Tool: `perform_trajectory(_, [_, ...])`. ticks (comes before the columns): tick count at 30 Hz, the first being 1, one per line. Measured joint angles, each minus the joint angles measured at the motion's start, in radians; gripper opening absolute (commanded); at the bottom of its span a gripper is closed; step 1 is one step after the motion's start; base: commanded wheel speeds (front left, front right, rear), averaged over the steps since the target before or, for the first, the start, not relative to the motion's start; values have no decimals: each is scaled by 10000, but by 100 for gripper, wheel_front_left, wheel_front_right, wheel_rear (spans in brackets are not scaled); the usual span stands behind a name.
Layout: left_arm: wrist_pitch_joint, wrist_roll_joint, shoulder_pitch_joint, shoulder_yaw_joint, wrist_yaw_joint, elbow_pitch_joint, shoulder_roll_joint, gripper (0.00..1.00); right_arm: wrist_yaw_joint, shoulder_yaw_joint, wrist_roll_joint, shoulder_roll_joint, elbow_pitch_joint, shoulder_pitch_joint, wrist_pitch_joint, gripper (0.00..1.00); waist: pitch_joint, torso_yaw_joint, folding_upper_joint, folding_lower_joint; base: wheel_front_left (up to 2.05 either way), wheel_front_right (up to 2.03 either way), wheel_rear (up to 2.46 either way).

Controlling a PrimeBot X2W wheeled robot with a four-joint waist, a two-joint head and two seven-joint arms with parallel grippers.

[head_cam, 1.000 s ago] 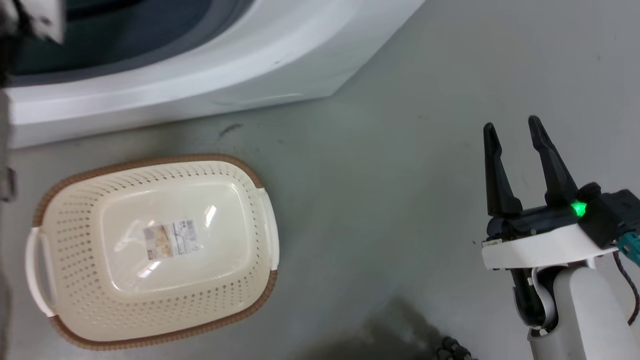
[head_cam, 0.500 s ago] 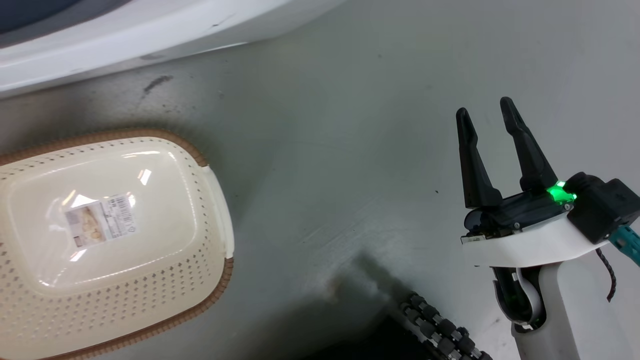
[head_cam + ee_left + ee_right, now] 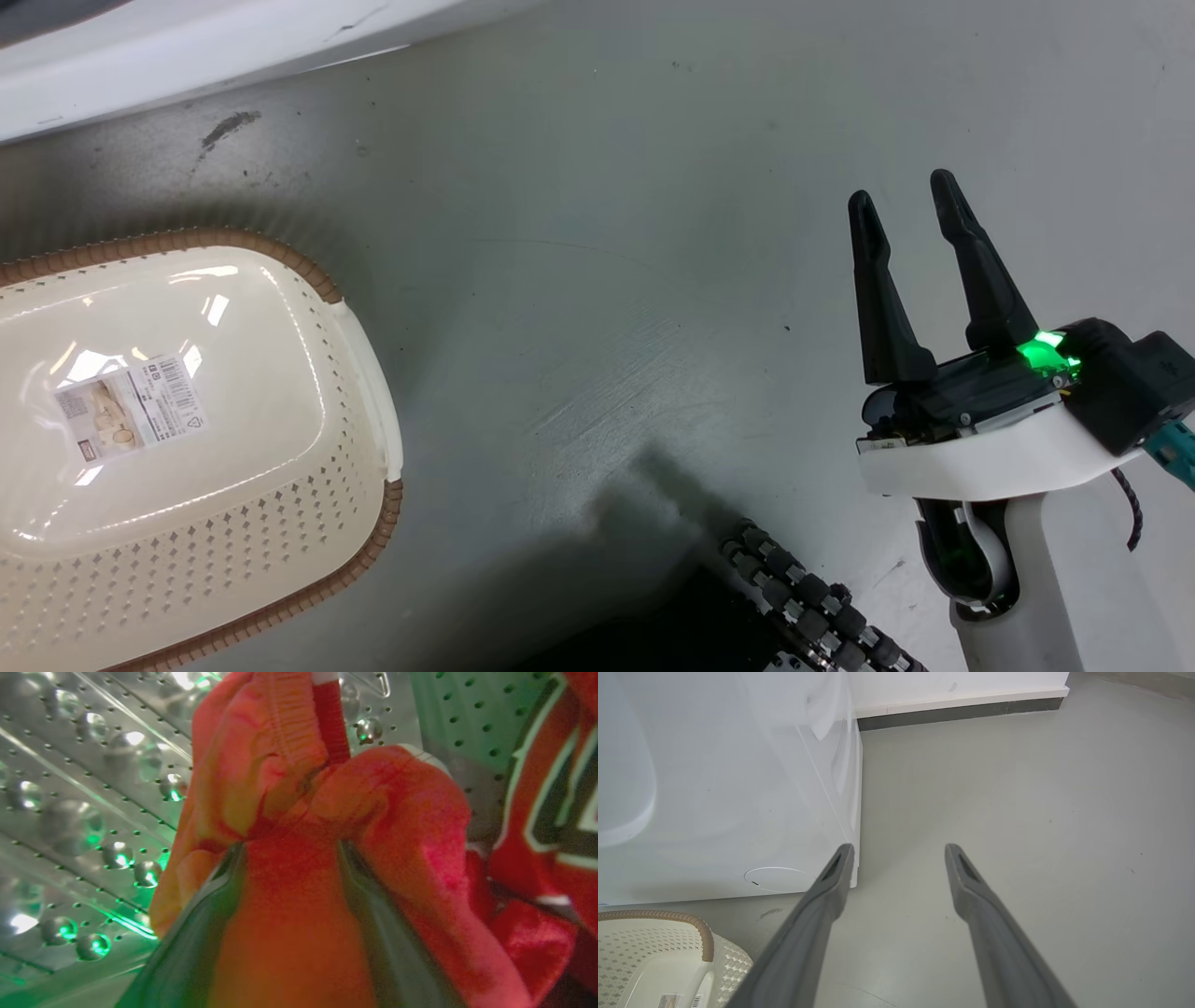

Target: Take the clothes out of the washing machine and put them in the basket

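In the left wrist view my left gripper point(image 3: 289, 844) is inside the washing machine's steel drum point(image 3: 93, 788). It stands open, its two fingers pushed into the plain red garment point(image 3: 289, 924), and a fold of that fabric fills the gap between them. The striped red garment point(image 3: 551, 788) lies just to the right. The cream basket point(image 3: 373, 439) sits on the floor at the left of the head view, holding nothing but a label. My right gripper point(image 3: 906, 191) hovers open over bare floor, well right of the basket point(image 3: 705, 938).
The washing machine's white front point(image 3: 187, 47) runs along the top left of the head view, and it rises left of my right fingers. A black ribbed wheel point(image 3: 803, 597) of my base shows at the bottom. Grey floor stretches to a wall skirting point(image 3: 962, 709).
The head camera has swung down and to the right, so the basket and washing machine slid left and up in the picture. My right gripper stays open in much the same pose.
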Motion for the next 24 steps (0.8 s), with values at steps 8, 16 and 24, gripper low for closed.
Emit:
perform_trajectory(8, [-295,-320,177,-127,0,-380,58,0,0,-86,-65,2,12,-60,0,100,-34,119,0,0,0,0,0])
perform_trajectory(16, [-2451,-577,626,-40,65,-336,-309,0,0,-410,-441,2,102,-169,2,100,-601,348,0,0,0,0,0])
perform_trajectory(24, [-5308,-1020,2163,-75,61,199,-1223,0,0,-917,-1101,10,178,-182,0,100,-1709,849,0,0,0,0,0])
